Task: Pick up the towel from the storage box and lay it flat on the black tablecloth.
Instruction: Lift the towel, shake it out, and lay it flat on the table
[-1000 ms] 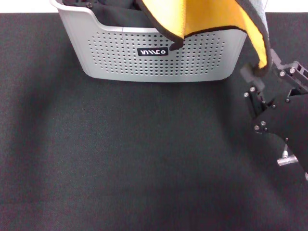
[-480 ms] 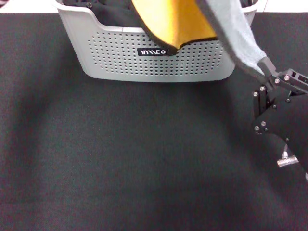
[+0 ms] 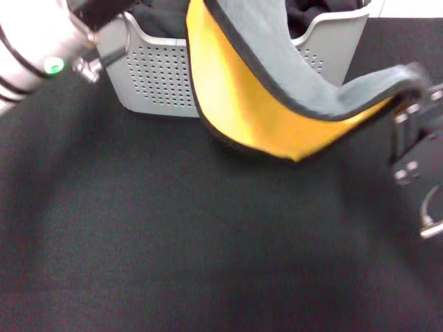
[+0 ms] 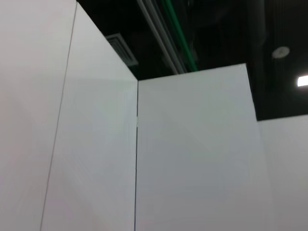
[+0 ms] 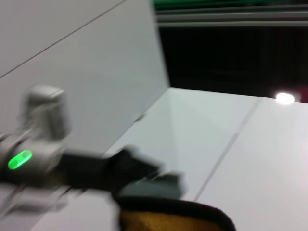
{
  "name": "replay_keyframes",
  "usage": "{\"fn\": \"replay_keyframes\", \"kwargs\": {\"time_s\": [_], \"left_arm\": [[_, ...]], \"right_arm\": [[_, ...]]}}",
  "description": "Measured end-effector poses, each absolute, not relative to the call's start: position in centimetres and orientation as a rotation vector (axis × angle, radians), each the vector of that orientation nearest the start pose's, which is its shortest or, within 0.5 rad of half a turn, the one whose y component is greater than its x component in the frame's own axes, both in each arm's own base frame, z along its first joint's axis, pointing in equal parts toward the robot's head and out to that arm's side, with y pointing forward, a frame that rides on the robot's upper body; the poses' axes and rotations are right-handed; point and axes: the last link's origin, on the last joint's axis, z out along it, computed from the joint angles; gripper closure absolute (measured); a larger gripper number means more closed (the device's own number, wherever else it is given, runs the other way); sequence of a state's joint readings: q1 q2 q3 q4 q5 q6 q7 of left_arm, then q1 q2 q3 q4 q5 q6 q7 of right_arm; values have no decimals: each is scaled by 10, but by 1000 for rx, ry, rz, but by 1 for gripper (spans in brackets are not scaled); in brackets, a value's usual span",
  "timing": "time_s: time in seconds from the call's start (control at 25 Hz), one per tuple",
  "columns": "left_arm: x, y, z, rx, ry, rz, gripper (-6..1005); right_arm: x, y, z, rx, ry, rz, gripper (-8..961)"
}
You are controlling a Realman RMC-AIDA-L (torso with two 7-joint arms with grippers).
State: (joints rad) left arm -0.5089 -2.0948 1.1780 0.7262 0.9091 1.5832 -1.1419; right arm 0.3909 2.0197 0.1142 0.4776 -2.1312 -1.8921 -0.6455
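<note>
The towel (image 3: 263, 104), yellow on one side and grey on the other with black edging, hangs in the air in front of the storage box (image 3: 156, 76). It covers the box's front middle and right. My right gripper (image 3: 410, 88) is shut on one towel corner at the right, above the black tablecloth (image 3: 173, 242). My left arm (image 3: 34, 48) comes in at the top left. Its gripper is past the head view's top edge. In the right wrist view the left gripper (image 5: 161, 185) meets the towel's black-edged rim (image 5: 168, 216) and holds it.
Smoother black fabric (image 3: 311, 10) lies inside the box behind the towel. A white surface (image 3: 408, 7) borders the cloth at the back right. The left wrist view shows only white wall panels (image 4: 192, 159) and a dark ceiling.
The towel has swung forward and down and now hides the box's logo plate. My left arm has come into view at the top left. My right gripper has moved right and slightly up.
</note>
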Motion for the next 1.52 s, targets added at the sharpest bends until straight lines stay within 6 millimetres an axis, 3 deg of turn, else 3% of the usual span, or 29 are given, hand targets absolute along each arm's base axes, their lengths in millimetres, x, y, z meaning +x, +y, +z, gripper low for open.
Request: {"fn": "replay_keyframes", "kwargs": {"time_s": [0.4, 0.84, 1.04, 1.32, 1.52], "left_arm": [[-180, 324, 11, -2324, -151, -1514, 834], [-208, 298, -37, -2487, -212, -1350, 745], [-220, 293, -43, -2471, -223, -1294, 708], [-234, 283, -52, -2540, -140, -1166, 654], [-239, 269, -49, -2648, -103, -1181, 535]], "right_arm": [[219, 255, 3, -1587, -291, 1290, 928], [203, 312, 32, -1737, -212, 1452, 927], [196, 331, 36, -1820, -153, 1501, 927], [186, 341, 36, -1845, -149, 1534, 926], [182, 345, 39, -1835, -155, 1547, 926]]}}
